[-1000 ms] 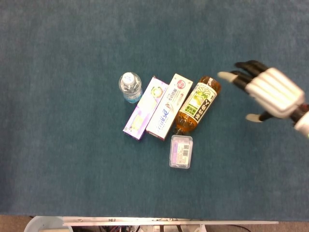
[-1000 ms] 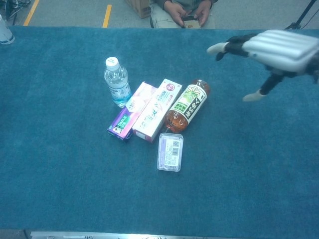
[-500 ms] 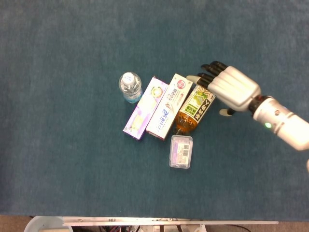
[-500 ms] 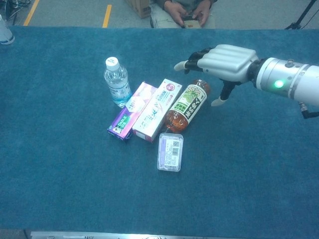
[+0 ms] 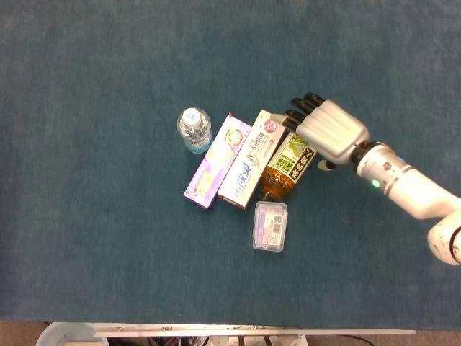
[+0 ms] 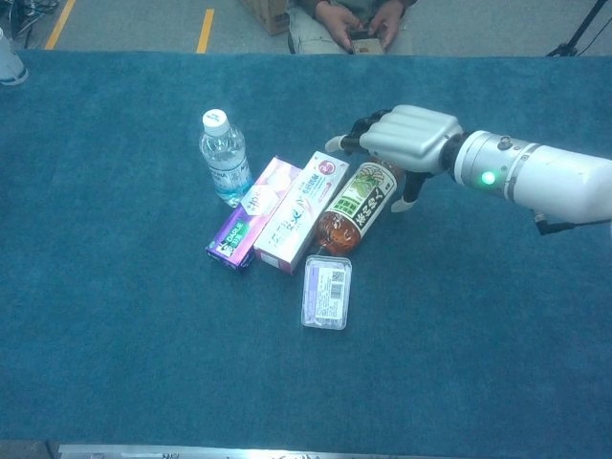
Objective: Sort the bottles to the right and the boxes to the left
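Sorting not begun: boxes & bottles clustered mid-surface point(image 5: 108, 252). Right hand point(image 5: 328, 131) over the lying amber tea bottle w/ green label point(image 5: 289, 159), fingers point(image 5: 302, 109) spread. Contact unclear; no grip evident.

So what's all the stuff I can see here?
Water bottle: one, clear, upright, left end of the cluster.
Purple box: one, purple-white, lying flat beside the water bottle.
White box: one, white with red-blue print, flat, between the purple box and the tea bottle.
Tea bottle: one, amber with green label, lying down.
Plastic case: one, clear, nearest the robot.
Table: one, teal cloth.
Person's hands: beyond the far edge.
Right robot hand: one, white-black, over the tea bottle's base end, fingers apart.
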{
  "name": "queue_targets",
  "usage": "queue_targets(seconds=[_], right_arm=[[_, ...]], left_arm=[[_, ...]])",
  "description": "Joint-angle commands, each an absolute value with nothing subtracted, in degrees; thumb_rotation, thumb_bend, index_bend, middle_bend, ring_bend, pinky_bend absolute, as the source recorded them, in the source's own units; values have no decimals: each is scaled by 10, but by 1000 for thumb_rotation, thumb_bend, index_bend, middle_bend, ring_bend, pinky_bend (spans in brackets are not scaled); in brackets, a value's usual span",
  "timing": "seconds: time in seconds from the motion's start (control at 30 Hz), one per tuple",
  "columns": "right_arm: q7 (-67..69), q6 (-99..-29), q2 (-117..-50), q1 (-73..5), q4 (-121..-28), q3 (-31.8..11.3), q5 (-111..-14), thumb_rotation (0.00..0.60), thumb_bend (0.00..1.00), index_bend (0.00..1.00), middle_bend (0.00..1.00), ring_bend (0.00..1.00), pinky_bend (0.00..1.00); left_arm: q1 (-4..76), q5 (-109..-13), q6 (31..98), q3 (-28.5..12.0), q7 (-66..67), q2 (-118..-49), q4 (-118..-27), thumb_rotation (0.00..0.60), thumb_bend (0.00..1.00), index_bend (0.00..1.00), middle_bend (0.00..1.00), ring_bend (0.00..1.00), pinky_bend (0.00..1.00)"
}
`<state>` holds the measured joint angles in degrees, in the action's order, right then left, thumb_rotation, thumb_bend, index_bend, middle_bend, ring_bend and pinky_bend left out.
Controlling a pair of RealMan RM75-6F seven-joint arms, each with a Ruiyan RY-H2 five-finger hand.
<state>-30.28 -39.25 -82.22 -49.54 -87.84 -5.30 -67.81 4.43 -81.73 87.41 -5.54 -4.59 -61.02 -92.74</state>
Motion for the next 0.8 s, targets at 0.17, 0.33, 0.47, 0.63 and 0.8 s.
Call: queue_targets(seconds=[0.17, 0.33, 0.47, 0.63, 0.8], right_arm=[[-317, -394, -840, -505, -860, -38, -667, 600, 0, 112, 241, 110, 144], [-314, -410, -850, -503, -849, -33, -667, 600, 0, 171, 277, 148, 179], [-310, -415, -854, -501, -839, -28, -669, 600, 0, 216, 310, 174, 201], [-301, -424, -852, -496, -833, -20, -677, 600, 0, 248, 328, 200, 224], [-295, -434, -837, -487, -845, -10, -688, 600, 0, 250, 333, 205, 227]], left_arm=[[47, -820, 866, -55, -57, -610, -922, 600, 237, 126, 153, 103, 196], [48, -831, 866, -53, -74, -605, -923, 600, 237, 126, 154, 103, 196], [48, -841, 868, -50, -84, -603, -920, 600, 237, 126, 155, 103, 196], [48, -854, 870, -45, -96, -604, -915, 600, 237, 126, 159, 103, 196], [48, -856, 870, -44, -99, -603, -914, 600, 237, 126, 160, 103, 196]])
